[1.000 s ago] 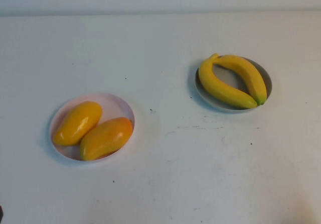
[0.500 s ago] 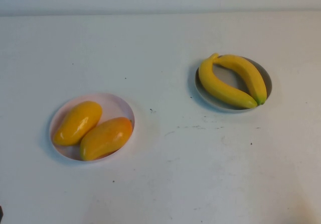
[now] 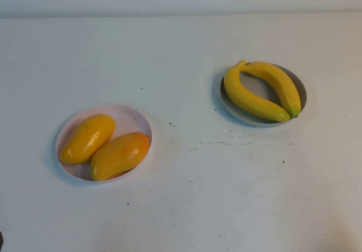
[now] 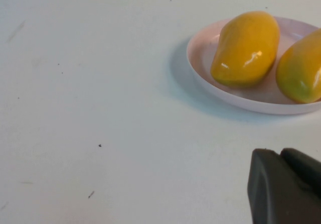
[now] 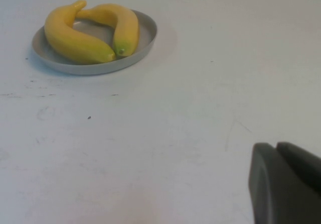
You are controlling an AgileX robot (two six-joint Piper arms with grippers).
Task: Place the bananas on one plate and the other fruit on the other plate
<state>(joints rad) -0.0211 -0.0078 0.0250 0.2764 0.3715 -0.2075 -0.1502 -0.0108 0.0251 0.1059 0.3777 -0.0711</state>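
Note:
Two bananas lie curved together on the grey-blue plate at the right; they also show in the right wrist view on that plate. The yellow mango and the orange-blushed mango lie side by side on the pale pink plate at the left, and in the left wrist view. My left gripper is shut and empty, well short of the pink plate. My right gripper is shut and empty, far from the grey-blue plate.
The white table has small dark specks and faint scuff marks. A pale wall runs along its far edge. Neither arm shows in the high view.

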